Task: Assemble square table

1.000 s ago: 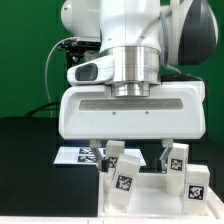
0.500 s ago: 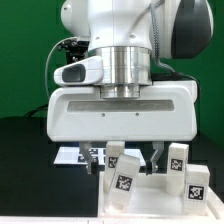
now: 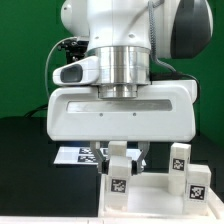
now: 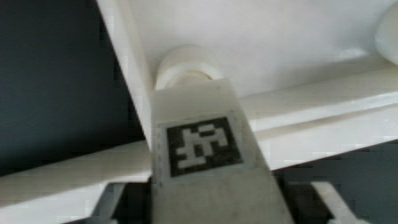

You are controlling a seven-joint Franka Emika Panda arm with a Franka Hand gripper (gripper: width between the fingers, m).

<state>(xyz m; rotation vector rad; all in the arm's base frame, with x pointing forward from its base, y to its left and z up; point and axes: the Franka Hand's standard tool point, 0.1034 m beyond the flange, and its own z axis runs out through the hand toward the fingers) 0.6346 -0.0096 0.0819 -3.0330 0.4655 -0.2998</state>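
Observation:
My gripper (image 3: 124,153) reaches down over the white tabletop (image 3: 150,196) near its corner at the exterior view's left. A white block leg (image 3: 119,178) with a marker tag stands upright between my fingers (image 3: 101,153). In the wrist view the leg (image 4: 206,140) fills the space between both fingertips (image 4: 125,205), its rounded end inside the tabletop's raised rim (image 4: 320,100). The jaws are closed against its sides. Two more tagged legs (image 3: 180,160) (image 3: 197,182) stand on the tabletop at the exterior view's right.
The marker board (image 3: 78,156) lies on the black table behind the tabletop, at the exterior view's left. The arm's large white hand (image 3: 122,112) hides much of the scene. A green wall is behind.
The leg was tilted between the fingers and now stands upright. The fingers have closed inward on it. The hand has moved slightly sideways.

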